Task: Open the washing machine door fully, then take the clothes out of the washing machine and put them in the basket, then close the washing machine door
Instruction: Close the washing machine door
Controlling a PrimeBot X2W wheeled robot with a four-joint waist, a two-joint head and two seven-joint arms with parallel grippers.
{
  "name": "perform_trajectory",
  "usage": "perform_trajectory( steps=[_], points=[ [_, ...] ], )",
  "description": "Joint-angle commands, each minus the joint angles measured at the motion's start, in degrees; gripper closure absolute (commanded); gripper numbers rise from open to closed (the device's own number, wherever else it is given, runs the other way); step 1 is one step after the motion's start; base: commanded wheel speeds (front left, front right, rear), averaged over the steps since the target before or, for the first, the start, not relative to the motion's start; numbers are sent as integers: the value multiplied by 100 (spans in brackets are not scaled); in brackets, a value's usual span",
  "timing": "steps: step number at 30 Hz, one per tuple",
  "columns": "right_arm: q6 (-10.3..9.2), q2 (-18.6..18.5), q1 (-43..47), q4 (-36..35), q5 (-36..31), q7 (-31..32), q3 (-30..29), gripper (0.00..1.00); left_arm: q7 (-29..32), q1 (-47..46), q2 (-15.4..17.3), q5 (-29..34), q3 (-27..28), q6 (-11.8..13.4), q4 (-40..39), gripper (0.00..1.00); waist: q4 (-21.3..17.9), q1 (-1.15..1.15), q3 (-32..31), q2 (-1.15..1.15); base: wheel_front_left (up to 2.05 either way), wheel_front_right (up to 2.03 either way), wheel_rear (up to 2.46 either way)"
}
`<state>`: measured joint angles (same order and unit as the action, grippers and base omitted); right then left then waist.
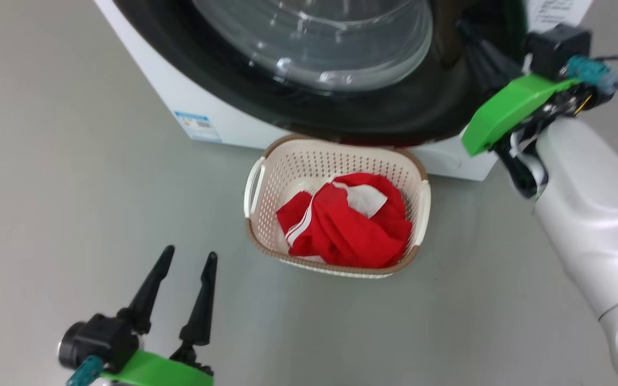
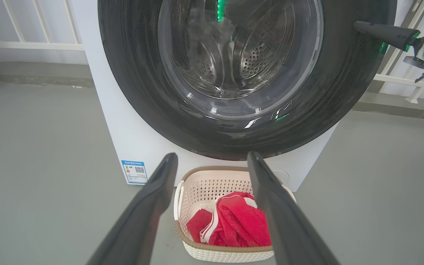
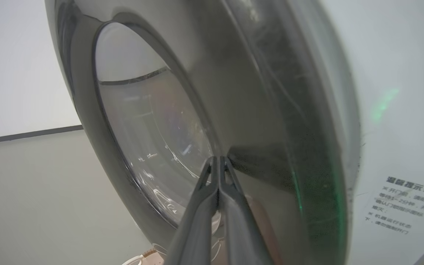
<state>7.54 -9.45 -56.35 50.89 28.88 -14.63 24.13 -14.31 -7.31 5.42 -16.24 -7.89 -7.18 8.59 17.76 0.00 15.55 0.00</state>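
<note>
Listing from the lower left of the head view: our left gripper [image 1: 190, 253], fingers spread wide, holding nothing, over the grey floor [image 1: 46, 187]. Next, at frame centre, we find the basket [image 1: 336, 145] on the floor just before the washing machine [image 1: 180, 96], the clothes [image 1: 352, 225] heaped inside it (red, white stripes showing). Beyond, across the top of the frame, the washing machine door [image 1: 373, 118] lies against the machine's front, with a blue label [image 1: 197, 126] low on the white panel. At upper right, our right gripper [image 3: 217, 159]: fingers pressed together, empty, tips against the door's glossy black rim.
</note>
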Motion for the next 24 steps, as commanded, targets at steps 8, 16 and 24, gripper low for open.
perform_trajectory(
  steps=[8, 16, 24],
  points=[
    [-5, -6, -768, 329, 162, -37, -320, 100, -69, -472, 71, -62, -169, -31, -9, 0, 241, 0, 419, 0, 0, 0, 0],
    [-5, -34, -1246, 770, -553, -37, -1514, 100, -69, -667, 93, -247, -567, -31, 154, 0, 306, 0, 525, 0, 0, 0, 0],
    [-5, 446, -939, 500, -1145, -37, -2049, 100, -69, -669, 206, -415, -650, -31, 208, 0, 106, 0, 433, 0, 0, 0, 0]
  ],
)
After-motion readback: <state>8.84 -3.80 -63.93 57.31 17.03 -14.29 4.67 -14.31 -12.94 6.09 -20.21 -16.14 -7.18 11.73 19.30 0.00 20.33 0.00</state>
